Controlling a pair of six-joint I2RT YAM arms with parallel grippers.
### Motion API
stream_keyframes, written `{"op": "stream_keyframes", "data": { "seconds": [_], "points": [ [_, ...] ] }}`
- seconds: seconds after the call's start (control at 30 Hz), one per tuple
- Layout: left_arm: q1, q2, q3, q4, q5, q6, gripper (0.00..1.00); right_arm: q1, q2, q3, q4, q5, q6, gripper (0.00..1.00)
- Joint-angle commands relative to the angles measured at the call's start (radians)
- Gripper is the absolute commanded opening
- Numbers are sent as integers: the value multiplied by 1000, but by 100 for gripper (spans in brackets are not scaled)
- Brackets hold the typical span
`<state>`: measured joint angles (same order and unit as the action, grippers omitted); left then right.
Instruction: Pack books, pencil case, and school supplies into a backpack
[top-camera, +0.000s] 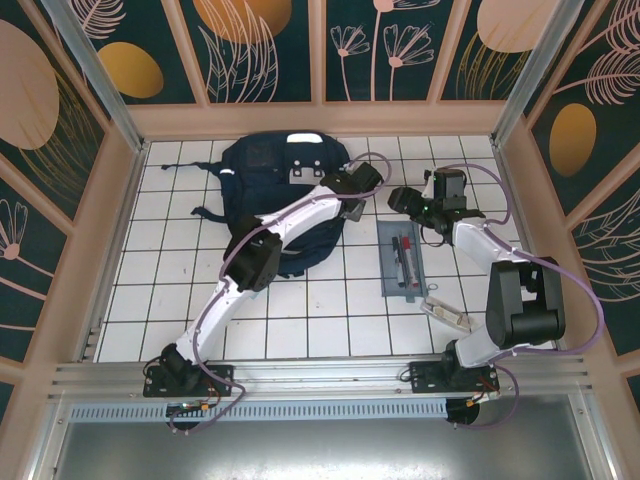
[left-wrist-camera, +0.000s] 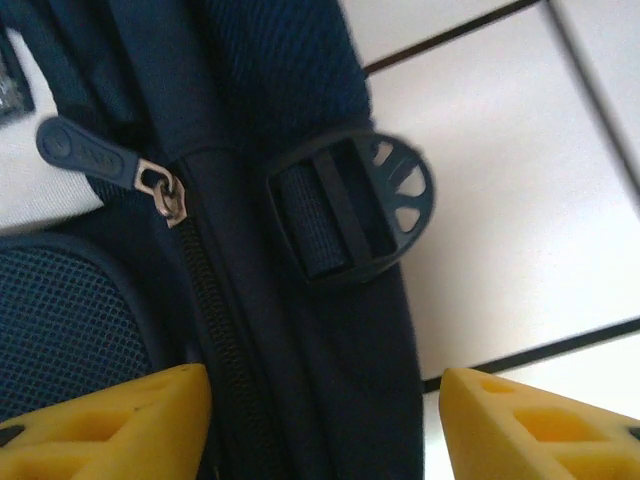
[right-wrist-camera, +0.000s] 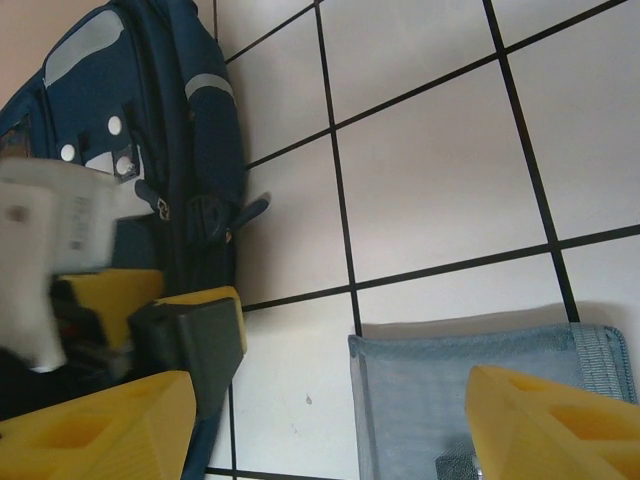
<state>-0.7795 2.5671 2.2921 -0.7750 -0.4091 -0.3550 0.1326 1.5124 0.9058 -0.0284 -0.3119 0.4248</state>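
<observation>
1. Nearest the arm bases, on the white tiled tabletop (top-camera: 330, 320), a whitish-beige oblong piece (top-camera: 447, 315) of the school supplies lies loose
2. Just beyond it sits the pencil case (top-camera: 405, 262), a flat grey-blue pouch of woven cloth with a ribbed border and a red pen (top-camera: 397, 248) showing on it; it lies outside the backpack and apart from it
3. The right jaws hang open near the pencil case's far end, yellow fingertips (right-wrist-camera: 550, 420) spread wide, holding nothing
4. The left jaws are open too, their yellow fingertips (left-wrist-camera: 130, 420) straddling the backpack's right edge and clamped on nothing
5. Ahead of them we see a dark zipper track, a rubbery pull tab (left-wrist-camera: 85, 150) on a small metal slider (left-wrist-camera: 160, 190), and a rounded plastic strap buckle (left-wrist-camera: 355, 205)
6. Farthest lies the backpack (top-camera: 255, 165), navy, soft and slack, with mesh panels and white reflective stripes
7. We judge the step to be opening the zipper: we should pinch the pull tab rather than the fabric fold or the buckle, draw it along the track's line, and let the other jaws hold the cloth taut so the slider does not bunch it
</observation>
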Motion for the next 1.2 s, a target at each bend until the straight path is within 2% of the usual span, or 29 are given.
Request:
{"op": "stream_keyframes", "data": {
  "seconds": [0.0, 0.07, 0.13, 0.17, 0.33, 0.47, 0.57, 0.73, 0.97, 1.17],
  "points": [
    [11, 84, 2, -146, -120, 22, 44, 5, -23, -29, 69, -47, -9, 72],
    [11, 80, -2, -145, -138, 37, 29, 6, -27, -44, 102, -69, -23, 72],
    [11, 51, -10, -132, -138, 62, 3, 6, -30, -65, 141, -86, -35, 72],
    [12, 30, -17, -119, -124, 75, 0, 6, -29, -71, 155, -94, -37, 72],
    [13, -226, -180, 91, 107, 142, 0, 26, -14, -93, 253, -134, -29, 68],
    [16, -377, -215, 142, 159, 218, 0, 81, -41, -137, 365, -110, -216, 66],
    [24, -409, -171, 83, 190, 253, 0, 83, -26, -126, 383, -145, -335, 66],
    [25, -429, -155, 2, 217, 284, 0, 82, 21, -92, 428, -296, -471, 68],
    [26, -478, -178, 15, 290, 269, 0, 83, 151, 0, 474, -421, -595, 66],
    [28, -484, -173, 22, 331, 267, 0, 119, 237, 61, 482, -468, -662, 63]
  ]
}}
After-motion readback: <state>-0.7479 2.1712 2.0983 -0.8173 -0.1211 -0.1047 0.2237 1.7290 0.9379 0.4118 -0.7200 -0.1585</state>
